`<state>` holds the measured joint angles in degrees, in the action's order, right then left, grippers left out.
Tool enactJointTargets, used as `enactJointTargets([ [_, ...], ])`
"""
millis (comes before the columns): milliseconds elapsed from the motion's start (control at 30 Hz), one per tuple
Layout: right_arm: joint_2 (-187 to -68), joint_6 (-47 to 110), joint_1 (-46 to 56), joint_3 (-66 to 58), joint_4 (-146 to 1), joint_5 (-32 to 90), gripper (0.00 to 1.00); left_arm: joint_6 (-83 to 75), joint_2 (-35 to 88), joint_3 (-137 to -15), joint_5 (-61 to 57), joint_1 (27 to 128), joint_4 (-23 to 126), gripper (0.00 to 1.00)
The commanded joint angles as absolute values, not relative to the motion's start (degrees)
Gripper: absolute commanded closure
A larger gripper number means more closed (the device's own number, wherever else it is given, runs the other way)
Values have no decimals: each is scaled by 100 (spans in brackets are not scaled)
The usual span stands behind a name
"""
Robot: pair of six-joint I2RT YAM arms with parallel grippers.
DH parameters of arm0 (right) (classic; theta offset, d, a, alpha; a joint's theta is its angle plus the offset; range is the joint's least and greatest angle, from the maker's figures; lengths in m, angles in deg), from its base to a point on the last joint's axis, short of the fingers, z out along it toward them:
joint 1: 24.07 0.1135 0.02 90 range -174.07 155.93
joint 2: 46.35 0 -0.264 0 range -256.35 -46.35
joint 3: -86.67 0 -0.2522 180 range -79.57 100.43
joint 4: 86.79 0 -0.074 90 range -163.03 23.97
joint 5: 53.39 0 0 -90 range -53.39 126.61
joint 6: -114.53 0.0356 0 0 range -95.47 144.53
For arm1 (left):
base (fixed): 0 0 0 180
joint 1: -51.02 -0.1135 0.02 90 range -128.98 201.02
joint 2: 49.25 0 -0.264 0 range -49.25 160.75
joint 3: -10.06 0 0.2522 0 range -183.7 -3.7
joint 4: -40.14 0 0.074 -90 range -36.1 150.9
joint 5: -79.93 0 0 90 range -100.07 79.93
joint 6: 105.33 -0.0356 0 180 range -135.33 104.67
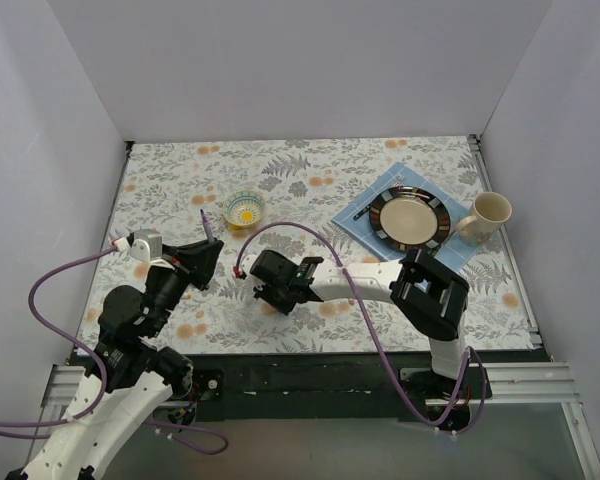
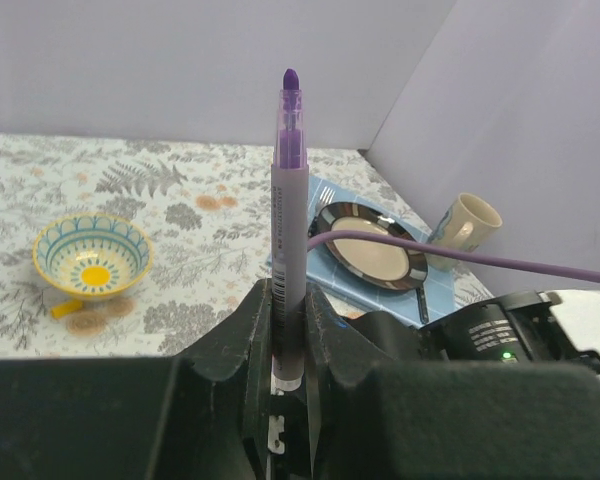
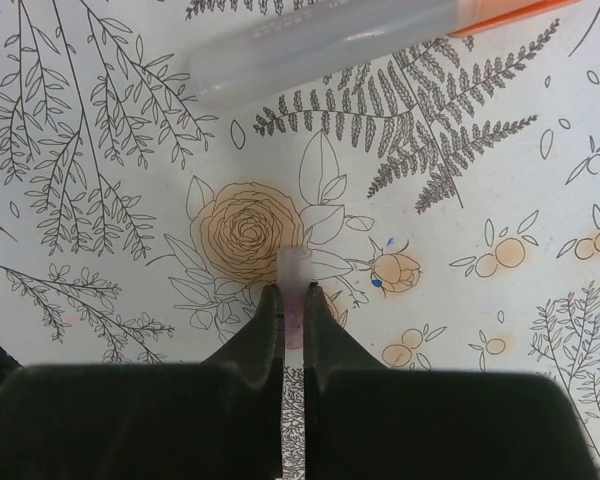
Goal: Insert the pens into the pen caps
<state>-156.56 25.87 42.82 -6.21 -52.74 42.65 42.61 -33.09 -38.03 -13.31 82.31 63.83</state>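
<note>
My left gripper [image 2: 290, 297] is shut on a purple-grey pen [image 2: 288, 215] and holds it upright, with the purple tip at the top. In the top view this gripper [image 1: 205, 256] is at the left, in front of the bowl, with the pen [image 1: 208, 226] rising from it. My right gripper [image 3: 293, 292] is shut on a small translucent purplish pen cap [image 3: 293, 268] just above the floral cloth. In the top view the right gripper [image 1: 265, 285] is a short way right of the left one. A translucent pen [image 3: 330, 40] with an orange end lies on the cloth beyond the cap.
A small yellow and blue bowl [image 1: 244, 209] stands behind the grippers, with a small orange piece [image 2: 65, 308] beside it. At the right, a striped plate [image 1: 409, 219] lies on a blue napkin [image 1: 365, 225] with a fork, and a cream mug [image 1: 488, 216] stands by. White walls enclose the table.
</note>
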Motion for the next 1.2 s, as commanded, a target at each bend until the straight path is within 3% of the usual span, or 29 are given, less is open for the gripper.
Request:
enactJointTargets([
  [0,-15525,2830,4247,-1039,-5264,4601,99,4689,-3088,-3877,-1692,8205,6883,100],
  [300,-14357,3621,3334,-1725,-5369,4417,99,5103,-2536,-3842,-622,8213,7034,100],
  [433,-13462,3946,2929,-1726,-5650,4127,99,5497,-1850,-3579,1045,8205,6333,100],
  [667,-12309,4745,2471,-1743,-6520,4100,99,6314,-1190,-2815,2384,8231,4724,100],
  [933,-11447,5572,2383,-2165,-8137,3951,99,7115,-926,-2173,3089,8248,2905,100],
  [1167,-11271,6433,2383,-2752,-9596,3284,99,7327,-760,-2040,3177,8257,2287,100],
])
